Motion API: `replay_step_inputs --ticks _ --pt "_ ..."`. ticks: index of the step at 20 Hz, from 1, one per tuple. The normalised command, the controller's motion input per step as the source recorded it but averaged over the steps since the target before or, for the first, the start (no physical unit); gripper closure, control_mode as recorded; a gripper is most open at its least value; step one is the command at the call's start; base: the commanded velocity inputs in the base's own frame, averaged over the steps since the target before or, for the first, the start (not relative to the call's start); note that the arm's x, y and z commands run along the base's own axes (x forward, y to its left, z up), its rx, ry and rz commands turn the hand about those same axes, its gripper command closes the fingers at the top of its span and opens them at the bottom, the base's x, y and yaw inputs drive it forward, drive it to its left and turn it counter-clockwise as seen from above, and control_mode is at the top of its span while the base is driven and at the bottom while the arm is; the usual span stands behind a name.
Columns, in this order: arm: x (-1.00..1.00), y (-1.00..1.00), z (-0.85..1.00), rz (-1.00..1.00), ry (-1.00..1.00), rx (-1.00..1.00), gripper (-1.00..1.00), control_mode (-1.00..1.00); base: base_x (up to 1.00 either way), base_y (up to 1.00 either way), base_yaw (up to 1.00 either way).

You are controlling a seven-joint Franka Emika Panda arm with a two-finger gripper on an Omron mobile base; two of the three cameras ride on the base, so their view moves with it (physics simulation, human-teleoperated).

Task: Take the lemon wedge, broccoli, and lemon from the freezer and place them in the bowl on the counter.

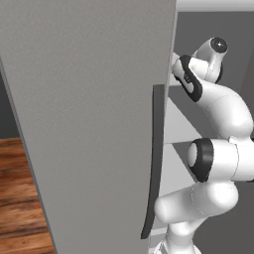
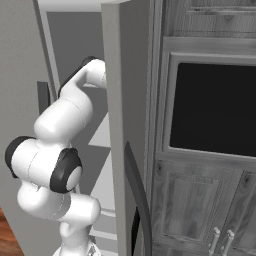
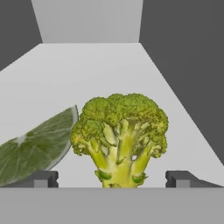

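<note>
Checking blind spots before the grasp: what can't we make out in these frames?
- Gripper, base views: hidden inside the freezer, behind its doors.
- Lemon wedge, hand view: cut off by the left edge.
- Broccoli, hand view: stem base cut off at the bottom; contact with the shelf unclear.

A pale shelf inside the freezer carries the food. In the hand view it runs flat and light grey back to a pale rear wall, with dark side walls to either side. Two things lie on it near the front. The broccoli lies on its side, its pale green stem toward the gripper, its leafy head toward the rear wall. Just beside it, on the left of that view, lies a green-fleshed lemon wedge, cut face showing, its tip up against the broccoli's head.
</note>
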Motion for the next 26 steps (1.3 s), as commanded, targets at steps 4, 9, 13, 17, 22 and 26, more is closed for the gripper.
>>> replay_step_inputs --ticks 4,9,13,17,22,26 --pt "0.12 0.0 -0.02 0.0 0.01 0.0 1.0 -1.0 0.0 0.0 0.0" --pt "0.0 0.0 -0.01 0.0 0.01 0.0 1.0 -1.0 0.0 0.0 0.0" --pt "-0.08 0.0 0.0 0.0 0.0 0.0 1.0 -1.0 0.0 0.0 0.0" --pt "-0.5 0.0 0.0 0.0 -0.02 0.0 1.0 -1.0 0.0 0.0 0.0" --pt "-0.81 0.14 0.0 0.0 -0.04 0.0 1.0 -1.0 0.0 0.0 0.0" --pt "-0.74 0.22 0.07 0.0 0.0 0.0 1.0 -1.0 0.0 0.0 0.0"
